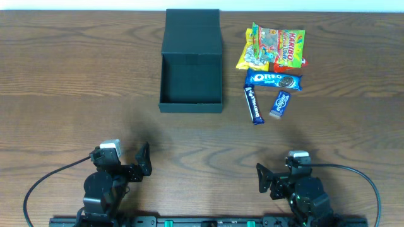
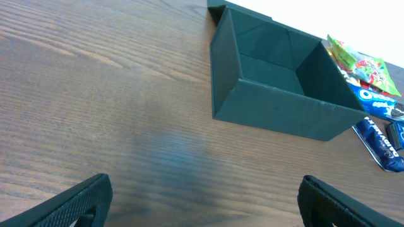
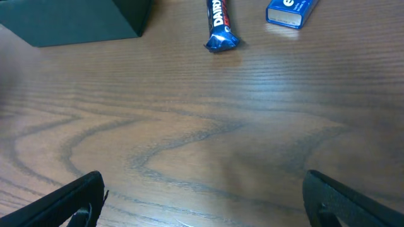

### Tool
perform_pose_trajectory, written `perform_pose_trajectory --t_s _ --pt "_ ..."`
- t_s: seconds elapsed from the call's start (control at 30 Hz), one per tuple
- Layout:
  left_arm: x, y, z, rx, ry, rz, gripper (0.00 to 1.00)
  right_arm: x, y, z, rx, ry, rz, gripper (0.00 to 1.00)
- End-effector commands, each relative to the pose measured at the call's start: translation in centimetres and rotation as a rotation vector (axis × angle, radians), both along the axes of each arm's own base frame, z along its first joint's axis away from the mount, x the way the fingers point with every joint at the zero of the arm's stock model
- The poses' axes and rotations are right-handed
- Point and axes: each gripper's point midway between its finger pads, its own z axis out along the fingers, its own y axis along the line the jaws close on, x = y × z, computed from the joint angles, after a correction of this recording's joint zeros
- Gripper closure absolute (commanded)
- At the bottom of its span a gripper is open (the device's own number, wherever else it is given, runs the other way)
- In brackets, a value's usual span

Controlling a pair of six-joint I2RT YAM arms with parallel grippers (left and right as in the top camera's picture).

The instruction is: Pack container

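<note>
The dark green container (image 1: 190, 104) stands open and empty at the table's far middle, its flap lid folded back; it also shows in the left wrist view (image 2: 278, 116) and at the corner of the right wrist view (image 3: 76, 25). To its right lie a Haribo bag (image 1: 278, 45), a yellow packet (image 1: 247, 58), an Oreo pack (image 1: 273, 79), a blue chocolate bar (image 1: 254, 104) and a small blue packet (image 1: 279, 104). My left gripper (image 1: 142, 160) and right gripper (image 1: 261, 178) rest near the front edge, both open and empty.
The wooden table (image 1: 76, 94) carries nothing else but a red packet, partly under the Haribo bag. The arm bases and cables sit along the front edge (image 1: 202, 221).
</note>
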Motion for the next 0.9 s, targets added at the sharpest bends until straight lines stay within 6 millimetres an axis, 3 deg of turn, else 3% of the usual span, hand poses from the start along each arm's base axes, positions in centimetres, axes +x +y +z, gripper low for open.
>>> perform_pose_trajectory --t_s 0.0,0.43,0.5,0.63,0.87 --pt "0.0 0.1 -0.7 0.001 0.010 0.003 0.05 -0.1 0.2 -0.1 -0.005 -0.004 0.018 0.01" --pt "0.0 0.1 -0.7 0.001 0.010 0.003 0.05 0.1 0.2 0.0 -0.004 -0.013 0.014 0.01" --pt "0.0 0.1 -0.7 0.001 0.011 0.003 0.05 0.6 0.5 0.9 0.020 -0.051 0.013 0.01" --pt "0.0 0.1 -0.7 0.001 0.011 0.003 0.05 1.2 2.9 3.7 0.276 -0.075 0.005 0.01" --pt "0.0 0.1 -0.7 0.001 0.011 0.003 0.05 1.3 3.1 4.0 0.303 -0.075 0.000 0.01"
